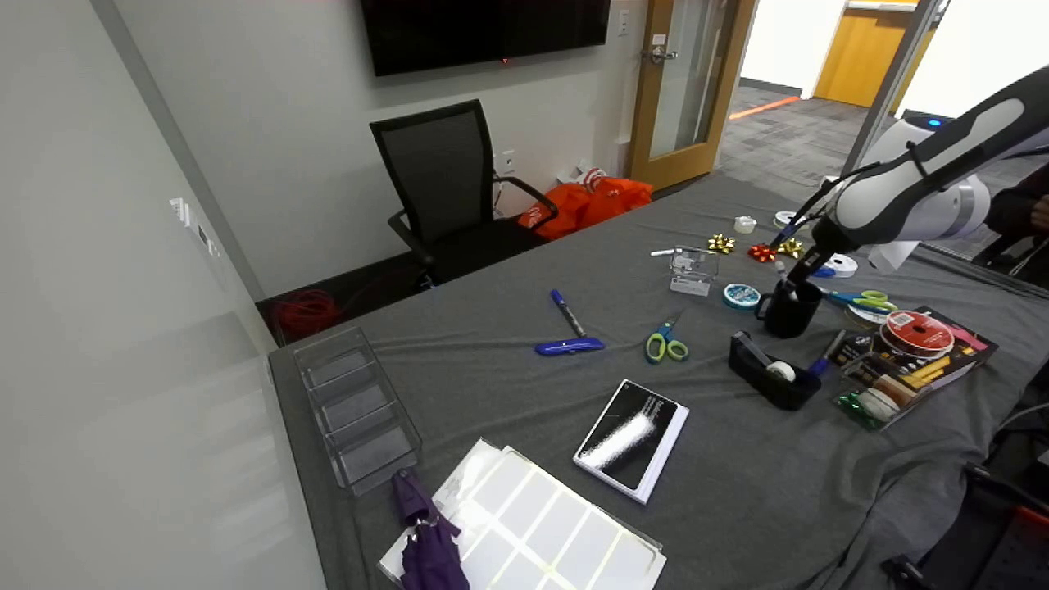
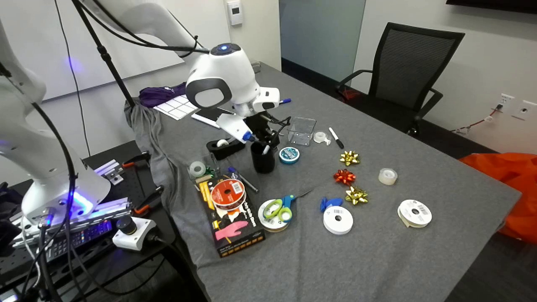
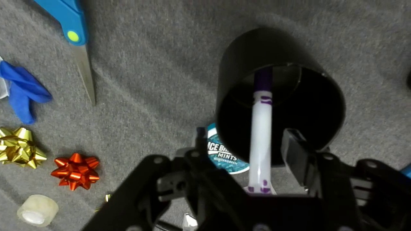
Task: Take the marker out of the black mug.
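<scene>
Carrying many small things, the table is covered by a grey cloth. Over it the white arm is stretched, and its end is held low in both exterior views. Beyond the table, a black chair is placed near the wall. In an exterior view, a black box printed with a pink hand is seen lying on the table. In the wrist view, the fingers of the pincer are seen apart, with a wide space left between them. The black mug is stood upright at the ends of the fingers; whether it is touched by them cannot be told. Near the black mug, a tape dispenser is set. In an exterior view, a pair of green and blue scissors is laid across a ribbon spool. A round mint tin is put close to the black mug, partly hidden by it in the wrist view. A red bow is found between two gold bows. The slender white marker is contained in the black mug, with its purple end pointed down inside and its other end raised above the rim. It is located between the two fingers, and a gap is seen on each side.
</scene>
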You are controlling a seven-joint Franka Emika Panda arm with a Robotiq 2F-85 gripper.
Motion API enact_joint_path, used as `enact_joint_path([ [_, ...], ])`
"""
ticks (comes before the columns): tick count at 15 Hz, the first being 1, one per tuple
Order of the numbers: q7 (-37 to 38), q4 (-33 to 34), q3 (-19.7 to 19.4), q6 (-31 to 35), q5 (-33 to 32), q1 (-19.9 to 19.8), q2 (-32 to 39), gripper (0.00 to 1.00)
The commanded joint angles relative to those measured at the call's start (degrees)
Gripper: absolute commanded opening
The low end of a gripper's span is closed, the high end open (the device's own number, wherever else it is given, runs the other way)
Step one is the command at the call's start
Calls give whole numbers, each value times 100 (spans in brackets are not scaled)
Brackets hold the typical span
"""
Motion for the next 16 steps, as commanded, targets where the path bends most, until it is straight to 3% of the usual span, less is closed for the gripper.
enact_joint_path([
  [1,-134,-77,152,199,-134,-139,132,69],
  [8,-86,-133,111,117,-486,-87,29,56],
  [16,-306,-183,308,18,-387,-250,-257,69],
])
